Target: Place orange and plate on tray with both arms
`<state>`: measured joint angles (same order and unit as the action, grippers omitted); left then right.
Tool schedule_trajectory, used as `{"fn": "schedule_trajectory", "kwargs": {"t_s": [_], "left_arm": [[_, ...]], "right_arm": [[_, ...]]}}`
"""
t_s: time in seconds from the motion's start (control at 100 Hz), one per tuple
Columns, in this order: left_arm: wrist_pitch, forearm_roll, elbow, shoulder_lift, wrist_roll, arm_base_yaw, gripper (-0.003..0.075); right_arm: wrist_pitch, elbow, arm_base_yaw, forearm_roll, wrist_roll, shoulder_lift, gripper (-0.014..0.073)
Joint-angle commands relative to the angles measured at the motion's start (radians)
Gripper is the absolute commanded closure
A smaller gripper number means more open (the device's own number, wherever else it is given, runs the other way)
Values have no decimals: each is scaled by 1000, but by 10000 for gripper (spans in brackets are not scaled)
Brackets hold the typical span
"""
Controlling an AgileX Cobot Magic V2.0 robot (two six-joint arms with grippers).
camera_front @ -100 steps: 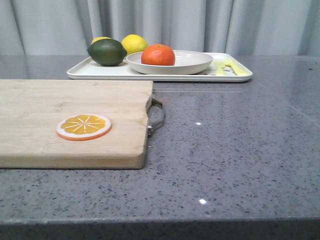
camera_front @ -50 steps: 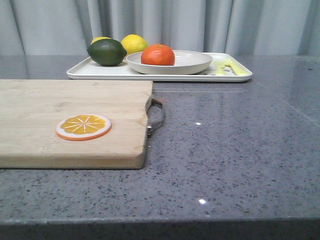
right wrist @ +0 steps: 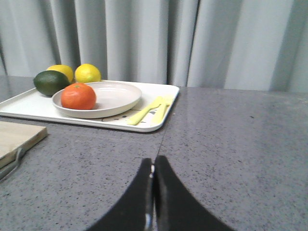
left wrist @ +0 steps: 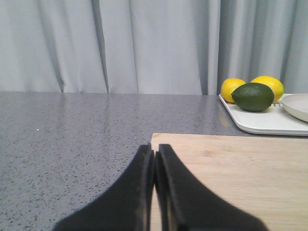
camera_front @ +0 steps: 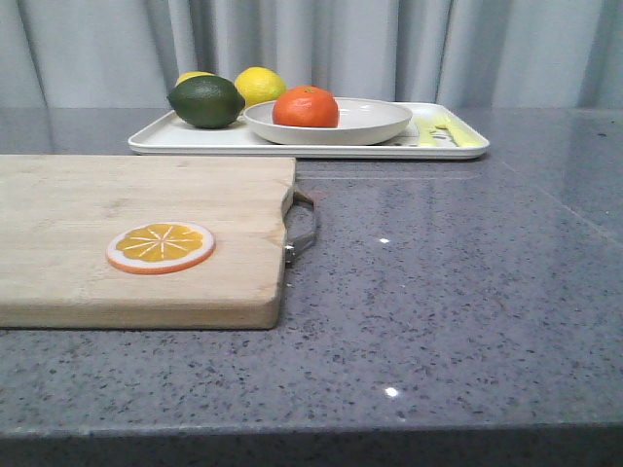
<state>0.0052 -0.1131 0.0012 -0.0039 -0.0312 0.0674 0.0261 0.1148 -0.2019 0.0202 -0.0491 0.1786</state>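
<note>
The orange (camera_front: 306, 106) lies in the off-white plate (camera_front: 375, 123), and the plate stands on the white tray (camera_front: 195, 141) at the back of the counter. The right wrist view shows the orange (right wrist: 78, 96), the plate (right wrist: 115, 98) and the tray (right wrist: 166, 103) too. The left wrist view shows the tray's corner (left wrist: 255, 126), the plate's edge (left wrist: 297, 105), the dark green fruit and the lemons, but not the orange. My left gripper (left wrist: 156, 150) is shut and empty, low over the near corner of the cutting board. My right gripper (right wrist: 153, 161) is shut and empty over bare counter, short of the tray. Neither gripper shows in the front view.
A wooden cutting board (camera_front: 146, 195) with a metal handle (camera_front: 304, 226) lies front left, with a flat orange slice (camera_front: 162, 246) on it. On the tray are a dark green fruit (camera_front: 205, 101), two lemons (camera_front: 259, 86) and yellow cutlery (camera_front: 446, 129). A grey curtain hangs behind.
The whole front view has shifted a few pixels to the left. Nothing on the counter has moved against anything else.
</note>
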Motion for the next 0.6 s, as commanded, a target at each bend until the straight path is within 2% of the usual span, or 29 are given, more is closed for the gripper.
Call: {"fn": "schedule_trajectory", "kwargs": {"t_s": [0.0, 0.1, 0.22, 0.59], "left_arm": [[-69, 0, 9, -34, 8, 2, 741], [-69, 0, 9, -34, 8, 2, 741], [-69, 0, 9, -34, 8, 2, 741], [-69, 0, 9, -34, 8, 2, 741]], "right_arm": [[115, -8, 47, -78, -104, -19, 660], [116, -44, 117, -134, -136, -59, 660], [115, -81, 163, -141, -136, -106, 660], [65, -121, 204, -141, -136, -202, 660]]}}
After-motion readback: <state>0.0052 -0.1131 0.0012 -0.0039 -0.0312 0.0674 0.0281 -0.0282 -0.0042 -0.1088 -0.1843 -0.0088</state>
